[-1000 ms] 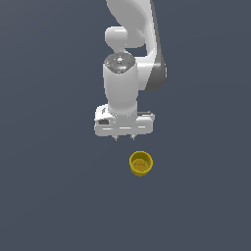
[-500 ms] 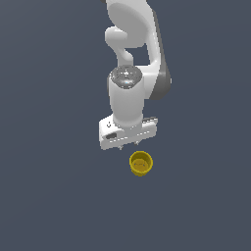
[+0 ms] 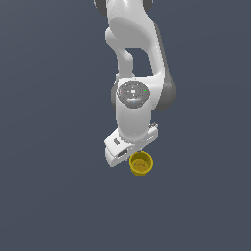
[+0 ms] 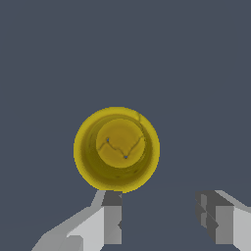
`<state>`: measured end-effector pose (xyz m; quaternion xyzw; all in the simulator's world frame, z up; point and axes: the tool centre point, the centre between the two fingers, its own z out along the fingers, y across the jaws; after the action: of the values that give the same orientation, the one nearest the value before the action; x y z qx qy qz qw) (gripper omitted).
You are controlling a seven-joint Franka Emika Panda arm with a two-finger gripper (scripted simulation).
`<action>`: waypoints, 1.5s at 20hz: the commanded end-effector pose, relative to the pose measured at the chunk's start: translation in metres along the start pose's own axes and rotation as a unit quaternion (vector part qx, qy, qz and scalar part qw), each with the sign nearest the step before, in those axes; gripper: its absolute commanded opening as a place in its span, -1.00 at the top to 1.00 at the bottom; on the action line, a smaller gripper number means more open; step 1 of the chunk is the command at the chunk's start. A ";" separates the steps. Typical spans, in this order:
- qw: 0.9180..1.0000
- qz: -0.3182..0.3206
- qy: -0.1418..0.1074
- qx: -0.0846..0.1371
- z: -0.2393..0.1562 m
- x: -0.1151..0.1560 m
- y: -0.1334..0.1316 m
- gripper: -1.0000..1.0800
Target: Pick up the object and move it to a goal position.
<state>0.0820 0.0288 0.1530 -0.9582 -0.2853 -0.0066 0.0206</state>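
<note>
The object is a small round yellow cup [image 3: 141,164] standing upright on the dark grey floor, its hollow inside showing from above [image 4: 116,149]. My white gripper [image 3: 128,153] hangs just above and behind it in the exterior view, its body beside the cup's rim. In the wrist view the two fingers [image 4: 112,218] stand apart with nothing between them, and the gripper [image 4: 159,218] is open. The cup sits beside the finger gap, not inside it.
A plain dark grey floor [image 3: 54,196] surrounds the cup on all sides. The white arm [image 3: 135,54] rises above the gripper. No other objects show.
The arm has come down and swung toward the cup over the last second. The gripper has turned about its axis and now is beside the cup's rim. The cup stayed put.
</note>
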 end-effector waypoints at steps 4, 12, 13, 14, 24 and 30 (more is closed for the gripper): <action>0.997 -0.080 -0.004 0.008 0.013 0.015 0.000 -0.23; 0.981 -0.191 -0.006 0.021 0.031 0.034 0.001 -0.23; 0.979 -0.203 -0.006 0.022 0.034 0.035 0.002 -0.23; 0.976 -0.215 -0.006 0.024 0.036 0.037 0.002 -0.23; 0.955 -0.294 -0.004 0.034 0.050 0.048 0.004 -0.23; 0.950 -0.309 -0.003 0.036 0.053 0.050 0.004 -0.23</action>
<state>0.1257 0.0547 0.1010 -0.8234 -0.5651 0.0010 0.0513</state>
